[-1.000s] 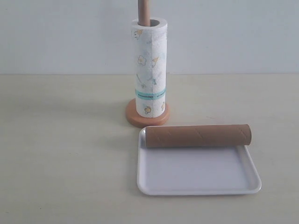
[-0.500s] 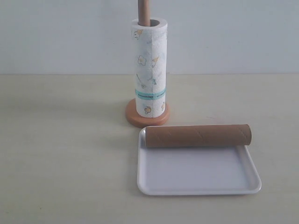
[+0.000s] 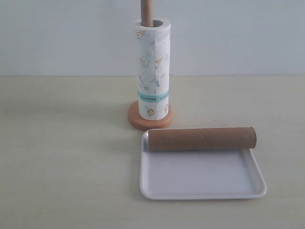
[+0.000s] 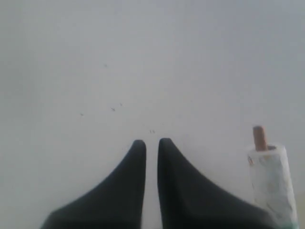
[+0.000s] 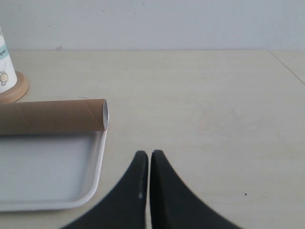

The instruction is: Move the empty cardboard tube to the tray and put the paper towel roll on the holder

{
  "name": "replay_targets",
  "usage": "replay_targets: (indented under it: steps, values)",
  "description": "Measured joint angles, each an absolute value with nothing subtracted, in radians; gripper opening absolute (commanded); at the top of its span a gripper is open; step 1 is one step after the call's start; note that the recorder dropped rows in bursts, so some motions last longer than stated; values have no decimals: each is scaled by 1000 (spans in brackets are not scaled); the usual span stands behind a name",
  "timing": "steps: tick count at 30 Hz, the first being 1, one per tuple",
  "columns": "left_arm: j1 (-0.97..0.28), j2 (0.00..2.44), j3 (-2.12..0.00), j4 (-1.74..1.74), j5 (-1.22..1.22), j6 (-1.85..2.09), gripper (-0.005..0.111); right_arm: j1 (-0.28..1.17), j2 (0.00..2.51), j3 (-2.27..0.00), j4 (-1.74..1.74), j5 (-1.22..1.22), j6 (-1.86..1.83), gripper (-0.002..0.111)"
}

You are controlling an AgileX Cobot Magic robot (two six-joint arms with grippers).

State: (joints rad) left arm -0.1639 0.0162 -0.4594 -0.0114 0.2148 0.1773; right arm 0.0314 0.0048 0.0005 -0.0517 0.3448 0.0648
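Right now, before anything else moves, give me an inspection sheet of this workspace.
Surface: pale beige table, no spills or marks seen.
Job's things: paper towel roll stands upright, threaded over the holder and resting on its round base. The empty cardboard tube lies on its side across the far end of the tray; the rest of the tray is bare.
Clutter: nothing seen.
Grippers: left gripper shut, holding nothing. The right gripper is shut, holding nothing, clear of the tray. Neither shows in the exterior view.
Cables: nothing seen.
Surroundings: plain pale wall behind the table.
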Motion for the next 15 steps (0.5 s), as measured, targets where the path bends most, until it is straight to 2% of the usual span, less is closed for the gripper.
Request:
replay_targets:
  steps: [7,15]
  values:
    - [-164,18,-298,-135,286,201,9,31,5,0,-52,345,65,1]
    - [-151,10,-70,-142,198,156,9,31,5,0,-52,345,65,1]
